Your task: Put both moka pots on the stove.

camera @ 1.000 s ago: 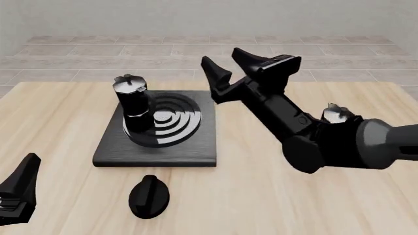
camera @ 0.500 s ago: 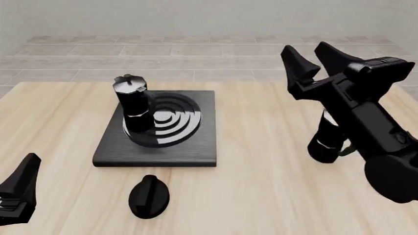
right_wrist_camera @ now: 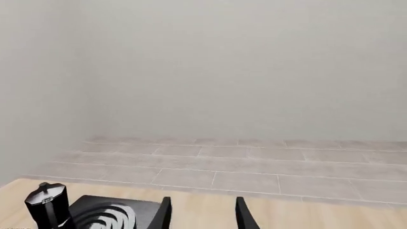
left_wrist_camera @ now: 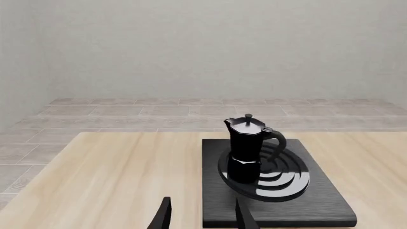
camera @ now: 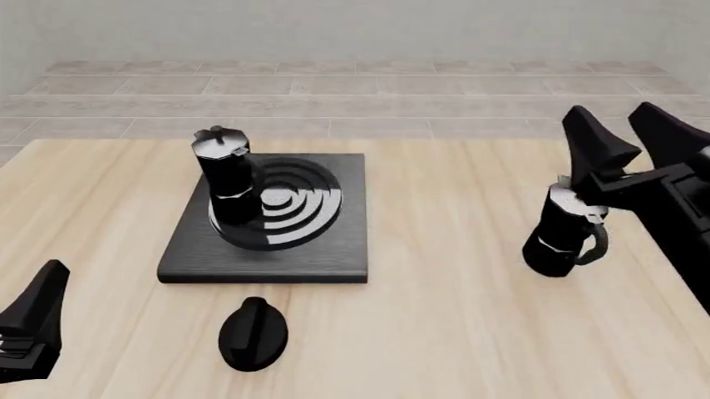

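Note:
One moka pot (camera: 231, 184) stands upright on the left part of the stove (camera: 327, 245), on the burner rings; it shows in the left wrist view (left_wrist_camera: 247, 148) and the right wrist view (right_wrist_camera: 45, 205) too. The second moka pot (camera: 564, 233) stands on the table at the right, off the stove. My right gripper (camera: 630, 143) is open and empty, raised just above and behind that pot. My left gripper (camera: 32, 320) sits low at the front left corner, open and empty, its fingertips (left_wrist_camera: 164, 214) showing in the left wrist view with the stove (left_wrist_camera: 318, 200) ahead.
An oval black knob (camera: 254, 333) lies on the table in front of the stove. The wooden table (camera: 444, 316) ends at a tiled floor and a pale wall behind.
My right arm has swung from beside the stove to the right, uncovering the second pot, and now hangs over it. The left arm and the pot on the stove have not moved.

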Robot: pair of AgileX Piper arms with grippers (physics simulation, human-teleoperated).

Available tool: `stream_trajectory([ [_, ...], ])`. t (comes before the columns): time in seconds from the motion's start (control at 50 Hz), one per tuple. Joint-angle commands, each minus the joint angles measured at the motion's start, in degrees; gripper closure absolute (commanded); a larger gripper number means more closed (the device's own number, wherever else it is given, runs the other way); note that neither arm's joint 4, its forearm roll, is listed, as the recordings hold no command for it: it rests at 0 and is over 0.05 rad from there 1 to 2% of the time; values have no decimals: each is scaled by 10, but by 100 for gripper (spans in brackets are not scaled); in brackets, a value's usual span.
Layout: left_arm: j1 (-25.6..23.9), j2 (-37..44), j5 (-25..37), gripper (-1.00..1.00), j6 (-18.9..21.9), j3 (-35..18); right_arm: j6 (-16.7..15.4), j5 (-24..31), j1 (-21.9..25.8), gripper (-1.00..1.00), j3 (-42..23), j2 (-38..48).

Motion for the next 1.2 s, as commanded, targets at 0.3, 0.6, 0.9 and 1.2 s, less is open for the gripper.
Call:
stream_trajectory([
  [0.3, 0, 0, 0, -100, 0, 0, -60, 163, -46, -100, 34, -112],
  [0.6, 0, 0, 0, -100, 0, 0, -67, 211, -73, -100, 42, -119],
  [0.9, 0, 0, 0, -100, 0, 0, -71, 248, -119, -100, 64, -154],
  [1.2, 0, 0, 0, -100, 0, 0, -78, 330, -137, -100, 63, -234],
])
